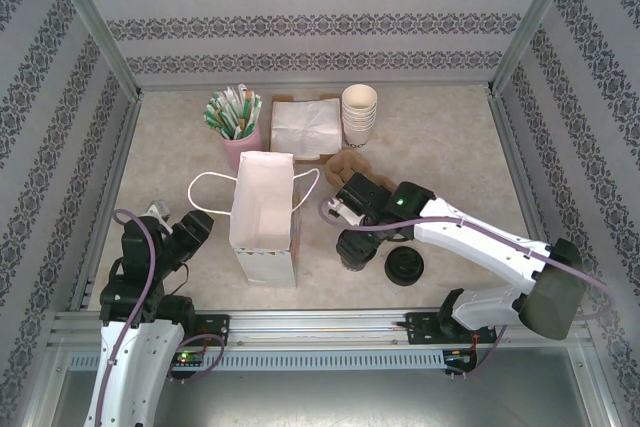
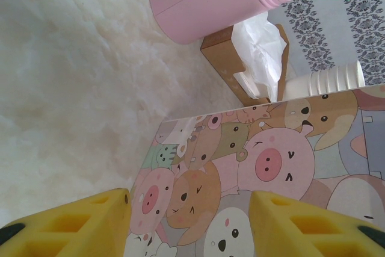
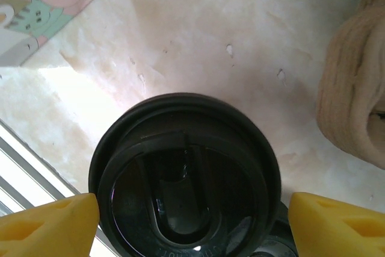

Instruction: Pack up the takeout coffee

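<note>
Right of the paper bag [image 1: 265,217]: the takeout coffee [image 3: 183,176] stands on the table [image 1: 450,147], black lid on top
Right gripper [image 3: 192,209]: just over the cup, jaws wide apart, one on each side of the lid
Left gripper [image 2: 189,221]: jaws apart, holding nothing, facing the bag's animal pictures
</note>
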